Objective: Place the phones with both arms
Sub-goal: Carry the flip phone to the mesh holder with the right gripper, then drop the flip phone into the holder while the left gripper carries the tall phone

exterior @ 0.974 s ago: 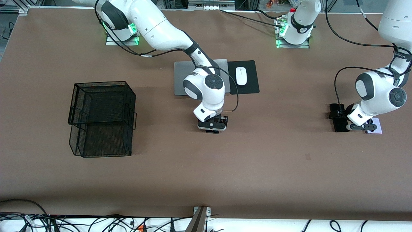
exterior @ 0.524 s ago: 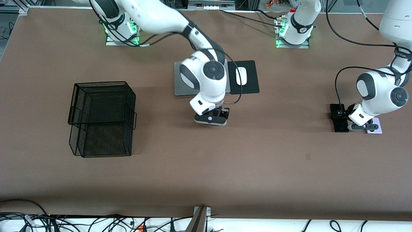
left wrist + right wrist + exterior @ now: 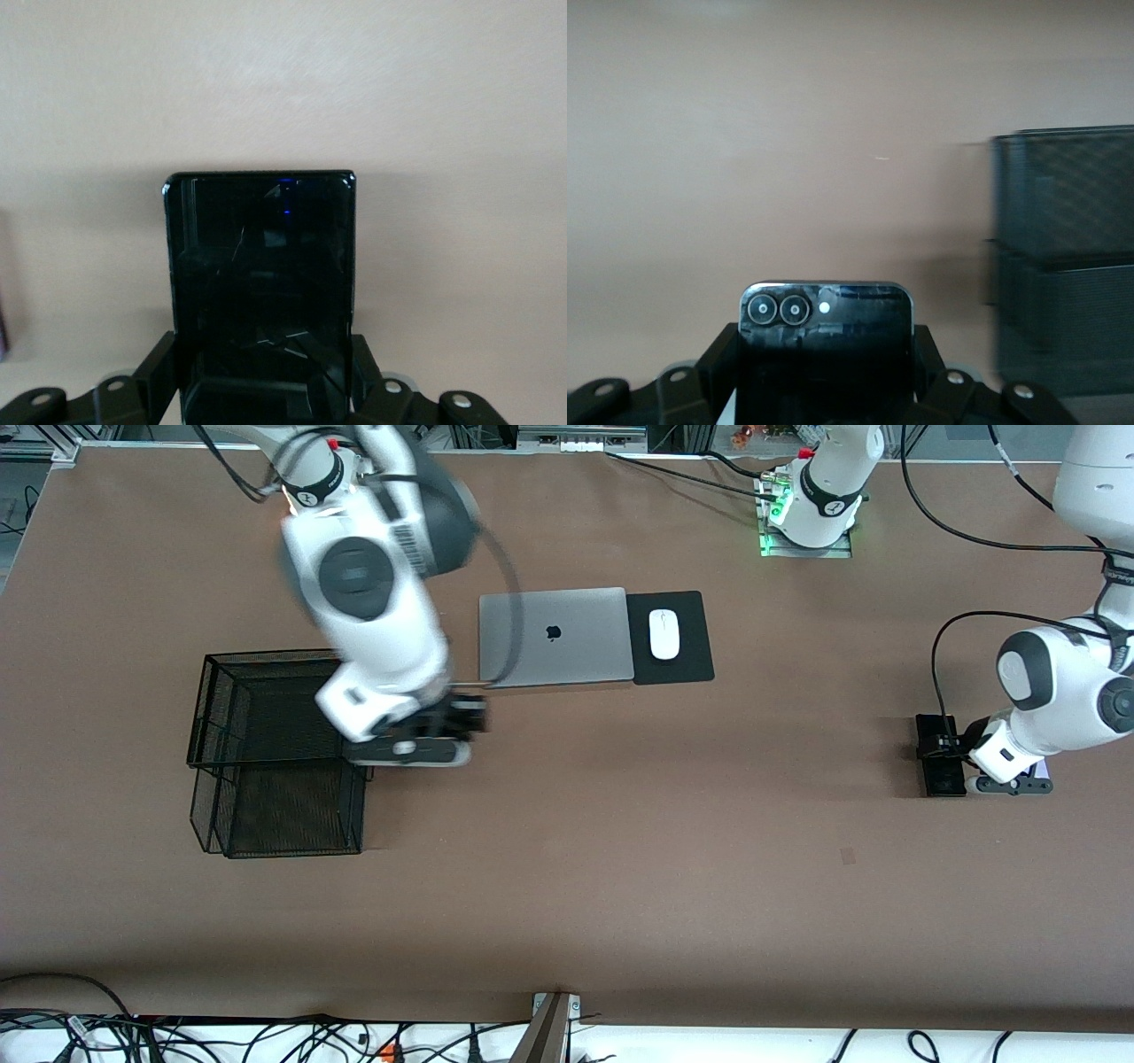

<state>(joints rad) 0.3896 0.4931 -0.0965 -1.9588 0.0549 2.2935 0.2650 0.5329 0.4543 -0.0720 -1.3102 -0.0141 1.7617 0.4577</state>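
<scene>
While both arms are loaded, layout on the brown table (image 3: 620,886) is this. Right arm (image 3: 372,584) reaches over the black mesh basket (image 3: 266,779) at its own end of the table. Right gripper (image 3: 407,751) hangs over the basket's edge on the laptop side, fingers clamped on the squarish black phone (image 3: 824,341), two round lenses showing. Left arm (image 3: 1063,682) is low at its end of the table. Left gripper (image 3: 1010,784) is closed on the long black slab phone (image 3: 946,778), its glass showing reflections; can't tell if it is off the table. Silver laptop (image 3: 554,638) lies closed mid-table, black mouse pad (image 3: 687,664) touching it. Lilac phone (image 3: 1045,769) lies on the table, mostly hidden under the left gripper. White mouse (image 3: 664,634) is on the pad.
</scene>
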